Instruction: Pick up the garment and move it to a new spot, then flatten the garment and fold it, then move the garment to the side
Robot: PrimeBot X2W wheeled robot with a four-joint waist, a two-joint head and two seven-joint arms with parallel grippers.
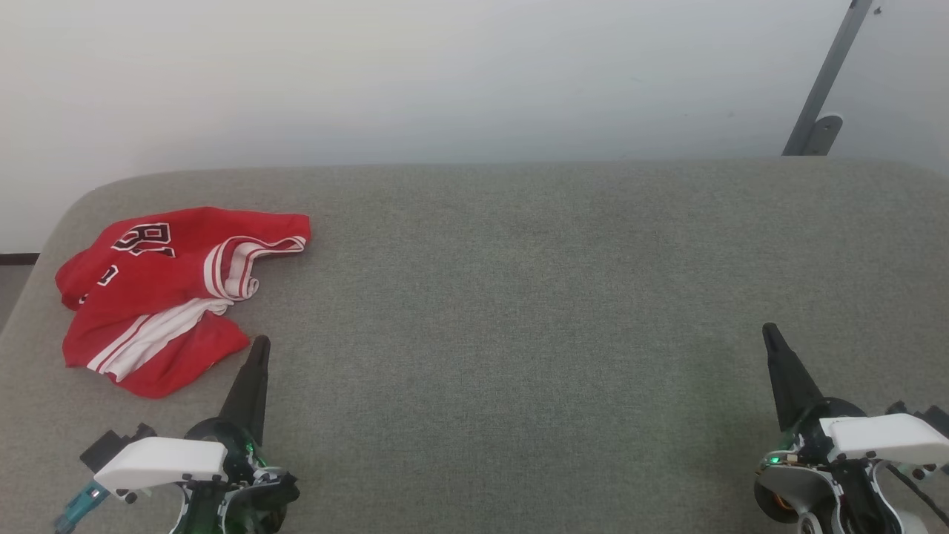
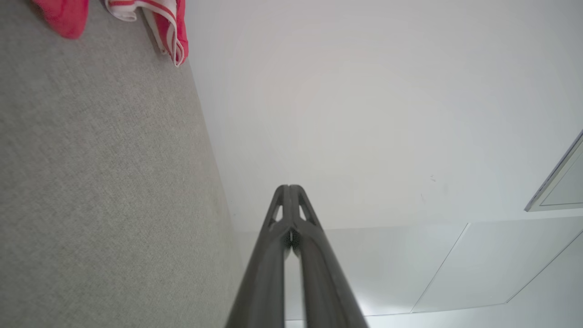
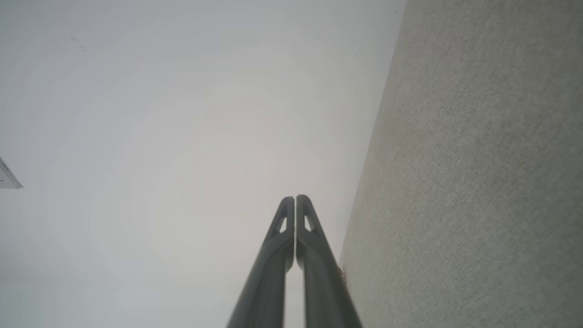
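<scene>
Garment (image 1: 141, 285) crumpled beside left claw (image 1: 259, 342); right claw (image 1: 769, 328) well apart; both clenched, pointing forward.

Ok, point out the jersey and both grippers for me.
jersey (image 1: 148, 285), head view, red fabric under the lettering.
left gripper (image 1: 261, 343), head view, tip of its shut fingers.
right gripper (image 1: 769, 330), head view, tip of its shut fingers.

Right gripper (image 3: 295, 198): 2 long dark plastic fingers (image 3: 268, 282) pressed together, tips touching, nothing held between them. Grey woven fabric surface (image 3: 473, 182) runs along the gripper's right side, close beside the fingers. Plain white wall (image 3: 182, 114) ahead of the tips and to their left. Pale grey panel corner (image 3: 8, 178) far left of the fingers.
</scene>
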